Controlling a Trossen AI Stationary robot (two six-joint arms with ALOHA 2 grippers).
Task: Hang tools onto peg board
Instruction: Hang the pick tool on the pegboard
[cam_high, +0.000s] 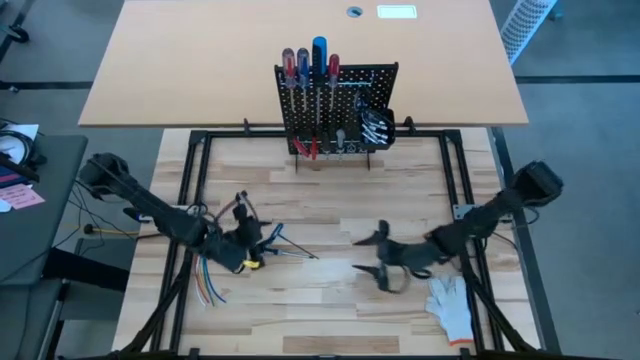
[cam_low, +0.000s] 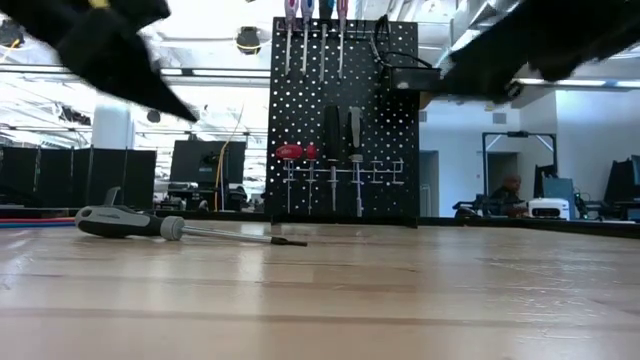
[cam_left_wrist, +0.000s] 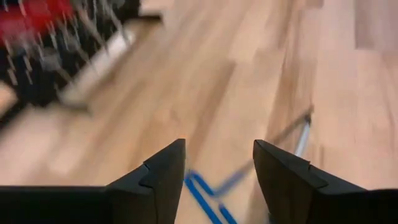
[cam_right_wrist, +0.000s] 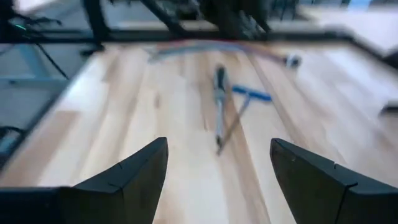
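The black peg board (cam_high: 340, 105) stands upright at the table's far middle. Red- and blue-handled screwdrivers (cam_high: 310, 65) hang along its top, with small metal tools (cam_low: 335, 175) hooked lower down. A dark-handled screwdriver (cam_low: 150, 225) lies flat on the wood left of centre, its shaft (cam_high: 298, 252) pointing right. A small blue tool (cam_right_wrist: 249, 93) lies beside it. My left gripper (cam_high: 258, 245) hovers open over this spot; in its wrist view its fingers (cam_left_wrist: 168, 168) stand either side of the blue tool (cam_left_wrist: 202, 186) without touching it. My right gripper (cam_high: 368, 250) is open right of centre, facing the screwdriver (cam_right_wrist: 219, 106).
A bundle of coloured wires (cam_high: 210, 285) lies by the left arm near the table's left side. A white glove (cam_high: 450, 305) lies at the near right. A small black bin (cam_high: 378, 125) hangs on the board's lower right. Bare wood lies between the grippers and the board.
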